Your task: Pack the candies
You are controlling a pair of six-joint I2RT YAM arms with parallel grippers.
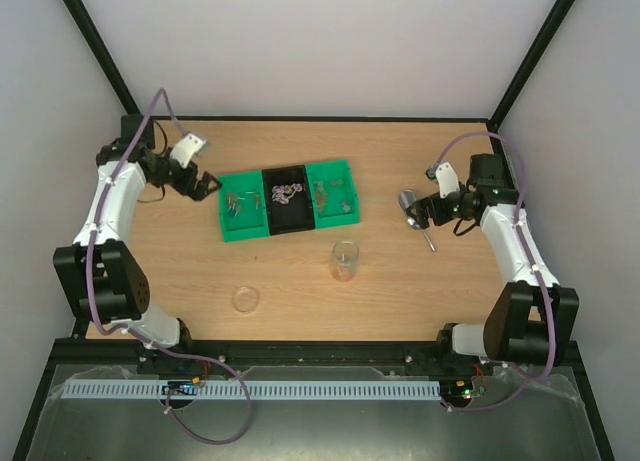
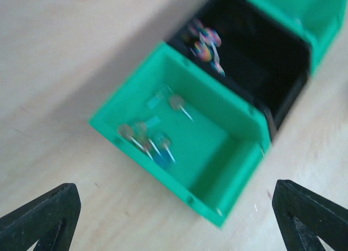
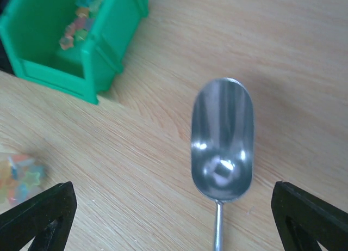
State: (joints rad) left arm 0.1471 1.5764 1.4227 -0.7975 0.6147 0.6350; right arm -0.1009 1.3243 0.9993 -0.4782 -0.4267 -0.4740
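The candies [image 3: 80, 23] are tiny mixed-colour sweets in the right green bin [image 1: 335, 196] of the tray. More of them lie in the clear cup [image 1: 344, 262], which shows blurred in the right wrist view [image 3: 19, 177]. The metal scoop [image 1: 409, 205] lies on the table with its bowl [image 3: 222, 139] empty. My right gripper [image 1: 424, 217] hovers over the scoop's handle with its jaws wide open [image 3: 173, 207]. My left gripper [image 1: 207, 188] is open and empty [image 2: 174, 207] beside the tray's left bin [image 2: 217, 147].
The left green bin holds several lollipops [image 2: 149, 139]. The black middle bin [image 1: 285, 196] holds colourful wrapped sweets [image 2: 204, 44]. A clear round lid [image 1: 246, 299] lies on the table left of the cup. The left wrist view is blurred.
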